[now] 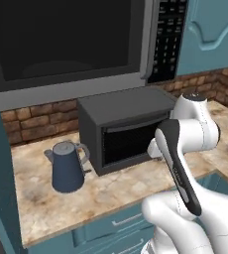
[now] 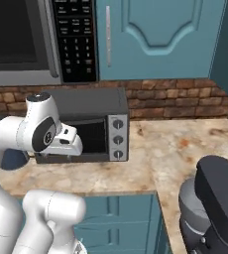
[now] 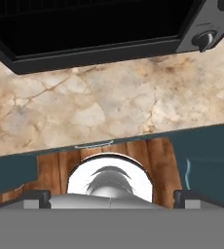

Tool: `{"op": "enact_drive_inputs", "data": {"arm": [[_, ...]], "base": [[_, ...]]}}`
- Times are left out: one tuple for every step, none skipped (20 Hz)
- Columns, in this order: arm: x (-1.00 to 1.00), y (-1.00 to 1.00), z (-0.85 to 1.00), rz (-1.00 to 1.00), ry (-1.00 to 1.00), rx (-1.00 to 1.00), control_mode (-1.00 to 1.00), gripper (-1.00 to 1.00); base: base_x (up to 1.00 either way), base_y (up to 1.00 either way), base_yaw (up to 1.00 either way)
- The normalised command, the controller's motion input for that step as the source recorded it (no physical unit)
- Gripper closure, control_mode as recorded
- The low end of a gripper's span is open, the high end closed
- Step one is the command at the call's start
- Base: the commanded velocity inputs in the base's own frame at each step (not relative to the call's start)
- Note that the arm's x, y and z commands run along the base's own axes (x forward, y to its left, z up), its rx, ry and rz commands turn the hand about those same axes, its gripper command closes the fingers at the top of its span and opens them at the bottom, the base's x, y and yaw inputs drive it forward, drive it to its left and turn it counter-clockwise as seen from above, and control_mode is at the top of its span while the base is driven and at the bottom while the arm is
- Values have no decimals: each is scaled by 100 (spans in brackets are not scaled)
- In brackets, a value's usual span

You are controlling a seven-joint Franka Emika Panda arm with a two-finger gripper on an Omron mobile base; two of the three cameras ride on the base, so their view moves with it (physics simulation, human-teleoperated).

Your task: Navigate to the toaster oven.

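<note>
Toaster oven [image 1: 121, 129]: we see a dark grey box with a dark glass door and dark knobs, against the brick wall.
Table [image 1: 111, 191]: mottled beige stone.
Kettle [image 1: 66, 166]: rounded blue-grey, left of the oven.
Microwave [image 1: 71, 44]: above.
Gripper [image 3: 112, 198]: wide apart, holding nothing.

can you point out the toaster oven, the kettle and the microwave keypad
toaster oven [image 1: 127, 143]: left base view, on its dark glass door.
kettle [image 1: 67, 169]: left base view, on the dark blue body left of the oven.
microwave keypad [image 2: 76, 44]: right base view, on the black button panel above the oven.
</note>
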Motion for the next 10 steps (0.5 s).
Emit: {"op": "enact_drive_inputs", "data": {"arm": [[0,0,0,0,0,0,100,-100],[0,0,0,0,0,0,100,-100],[0,0,0,0,0,0,100,-100],[0,0,0,0,0,0,100,-100],[0,0,0,0,0,0,100,-100],[0,0,0,0,0,0,100,-100],[0,0,0,0,0,0,100,-100],[0,0,0,0,0,0,100,-100],[0,0,0,0,0,0,100,-100],[0,0,0,0,0,0,100,-100]], "base": [[20,-55,28],[16,-58,28],[14,-59,27],[15,-57,27],[17,-55,26],[19,-49,25],[21,-48,24],[19,-49,23],[18,-47,22],[19,-41,21]]}}
